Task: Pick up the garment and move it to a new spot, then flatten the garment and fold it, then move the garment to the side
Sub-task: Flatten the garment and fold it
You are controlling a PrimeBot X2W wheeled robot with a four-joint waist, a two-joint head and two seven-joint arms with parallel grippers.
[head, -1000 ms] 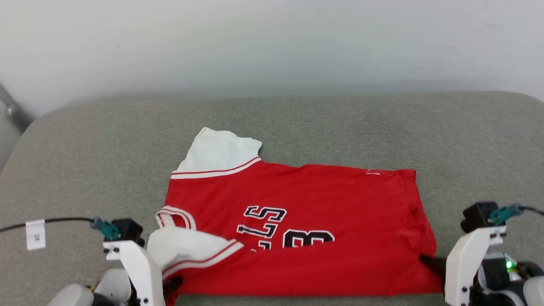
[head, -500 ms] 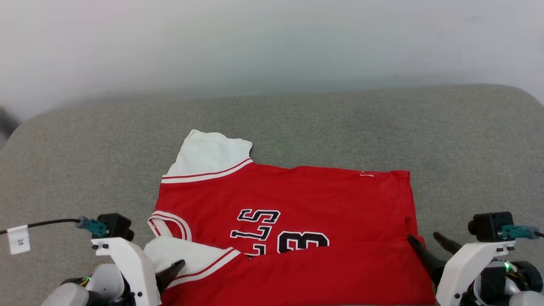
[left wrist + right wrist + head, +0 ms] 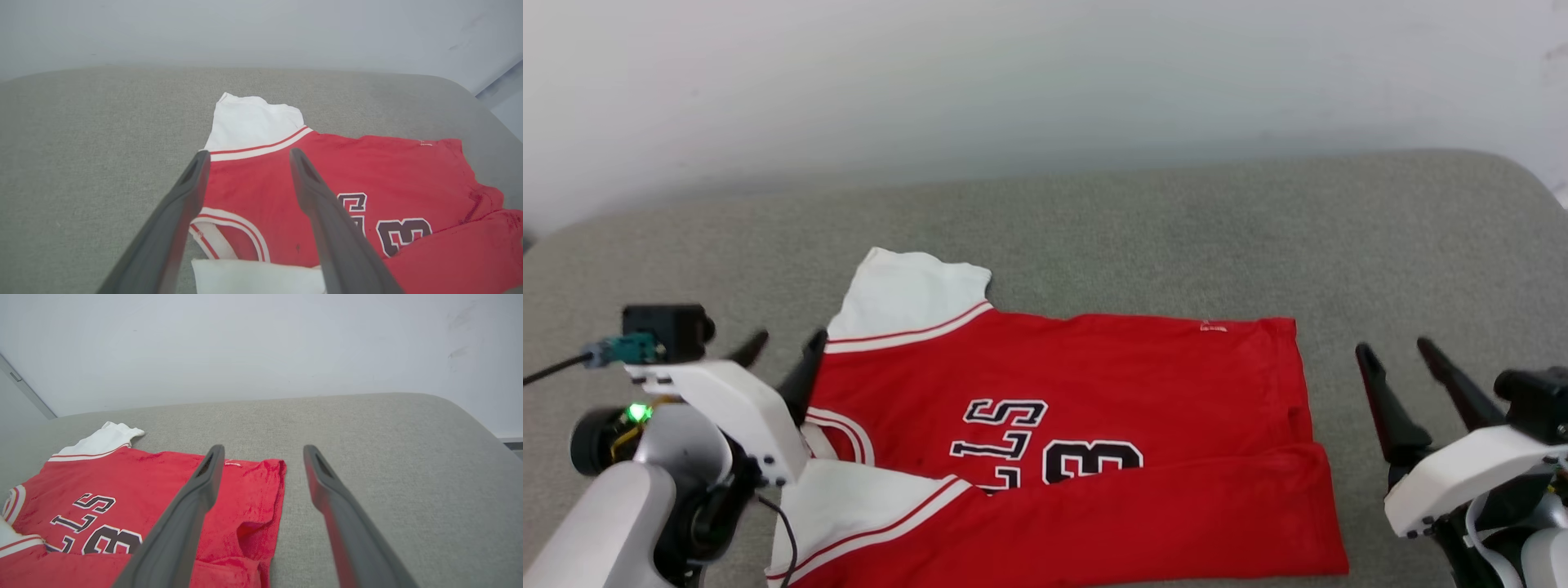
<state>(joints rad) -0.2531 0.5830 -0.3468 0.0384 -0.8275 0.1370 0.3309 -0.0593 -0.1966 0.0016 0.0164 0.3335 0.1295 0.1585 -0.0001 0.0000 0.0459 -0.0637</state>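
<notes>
Worktop (image 3: 1143,220), grey and fabric-covered, spans my head view and carries the garment (image 3: 1094,367) on its near half. The garment lies flat with its long axis running left to right: collar (image 3: 845,425) end toward my left arm, hem end toward my right arm. A near strip (image 3: 1143,523) of red cloth is already turned over onto the chest and covers the lower part of the lettering. The near sleeve (image 3: 849,506) lies folded in with it, while the far sleeve (image 3: 915,298) sticks out flat at the far left corner. The left tool (image 3: 788,339) is empty with its fingers spread wide. It sits at the shoulder edge just beside the far sleeve's striped trim, and in the left wrist view its fingers straddle that shoulder. The right tool (image 3: 1393,349) is also empty and spread wide. It stands over bare worktop beside the hem, near it but apart from the cloth. The far hem corner (image 3: 1286,327) lies ahead and to the left of the right tool. I judge the next fold needs the far long edge, so each arm should take its own end: left on the sleeve shoulder, right on the hem corner.
</notes>
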